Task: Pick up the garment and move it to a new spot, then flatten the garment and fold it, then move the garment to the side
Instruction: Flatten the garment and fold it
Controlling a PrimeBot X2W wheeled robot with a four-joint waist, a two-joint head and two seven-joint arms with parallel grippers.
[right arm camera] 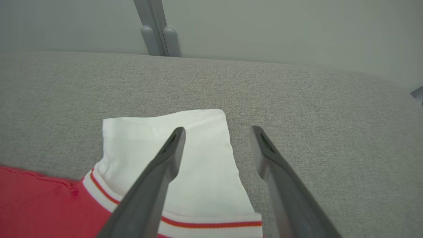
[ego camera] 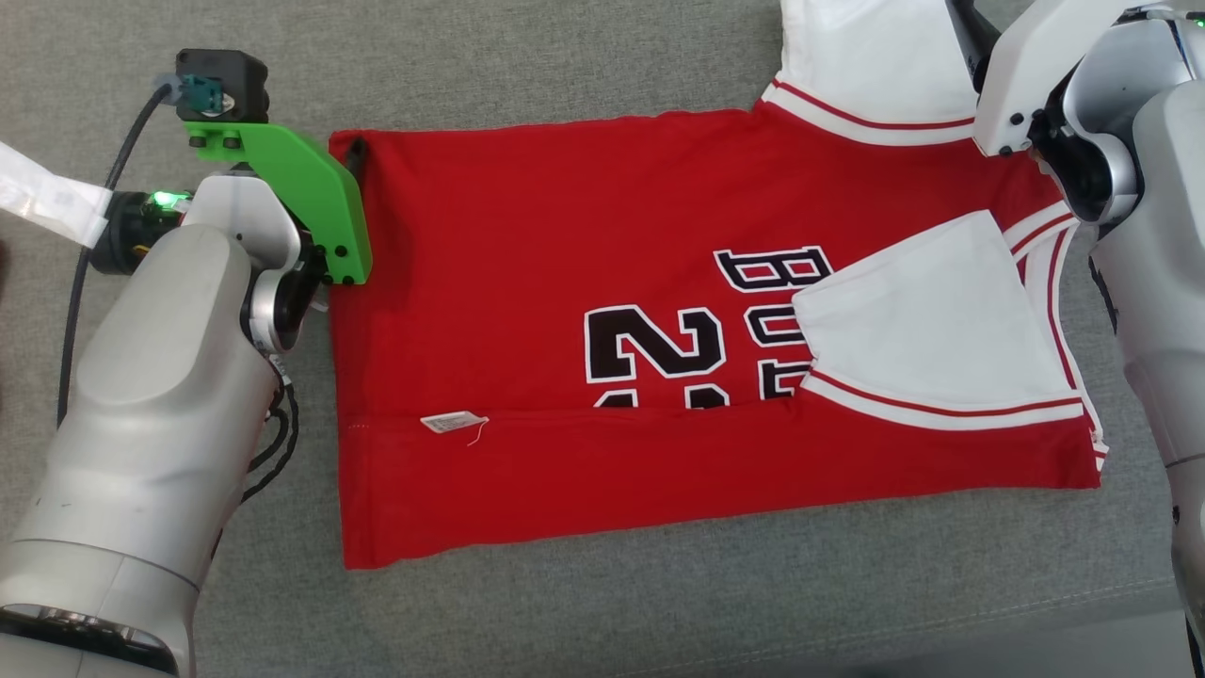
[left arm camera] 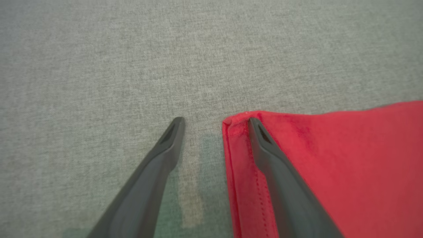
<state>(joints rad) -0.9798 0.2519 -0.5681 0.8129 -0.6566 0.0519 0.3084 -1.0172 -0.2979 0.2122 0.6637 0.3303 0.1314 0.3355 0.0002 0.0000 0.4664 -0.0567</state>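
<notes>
Your biggest exposure is the whole garment [ego camera: 584, 282]. It lies spread on the grey cushion [ego camera: 565, 56], hem toward your left and collar end toward your right. The near long edge [ego camera: 659, 471] is turned up over the body and the near sleeve [ego camera: 923, 320] is folded in. Both sit loose. If the 2 arms lift the far edge unevenly, I'd expect the cloth to drag and those 2 folds to slide open.

Next, the far sleeve [right arm camera: 132, 142], which sticks out flat beyond the body, unfolded. The right gripper [right arm camera: 218, 130] hangs over it with fingers spread and nothing between them, 1 finger over white cloth and the other over bare cushion. Close from there and you may catch only the sleeve's side edge, or 1 layer of the 2, so it twists rather than folding over cleanly.

Smaller is the far hem corner [left arm camera: 238, 120]. The left gripper [left arm camera: 215, 122] is also spread wide and empty, 1 finger over the red corner and 1 over the cushion just beside it. I cannot tell whether the tips touch the fabric. Too shallow a bite and the corner slips out. Press too hard and you bunch the cushion cover in with it.

Smallest is the white tag [ego camera: 450, 423] at the fold line. Its loose thread could snag a fingertip passing low.
</notes>
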